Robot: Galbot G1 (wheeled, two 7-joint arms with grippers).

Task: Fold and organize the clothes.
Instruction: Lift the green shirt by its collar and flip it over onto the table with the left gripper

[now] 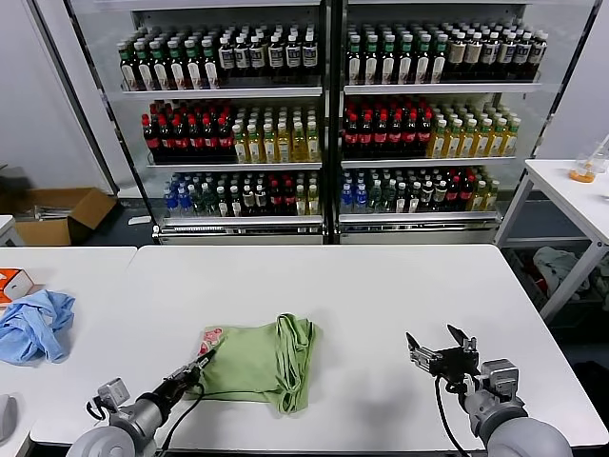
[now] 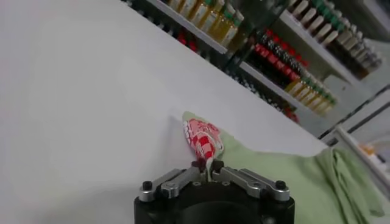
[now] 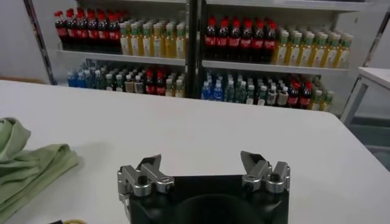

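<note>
The light green shirt (image 1: 257, 360) lies partly folded on the white table (image 1: 381, 286), bunched in a ridge along its right side. Its red-and-white checkered logo (image 1: 211, 336) shows at the far left corner. My left gripper (image 1: 202, 363) is shut on that corner's edge, just beside the logo; in the left wrist view the cloth edge runs between the closed fingertips (image 2: 208, 164) with the logo (image 2: 203, 137) right ahead. My right gripper (image 1: 438, 345) hovers open over bare table to the right of the shirt (image 3: 27, 167), and in its wrist view the gripper (image 3: 203, 164) holds nothing.
A crumpled light blue cloth (image 1: 34, 324) and an orange box (image 1: 11, 284) lie on the left table. Glass-fronted drink coolers (image 1: 324, 114) stand behind the table, a cardboard box (image 1: 57, 214) sits on the floor at left, and another white table (image 1: 571, 190) stands at right.
</note>
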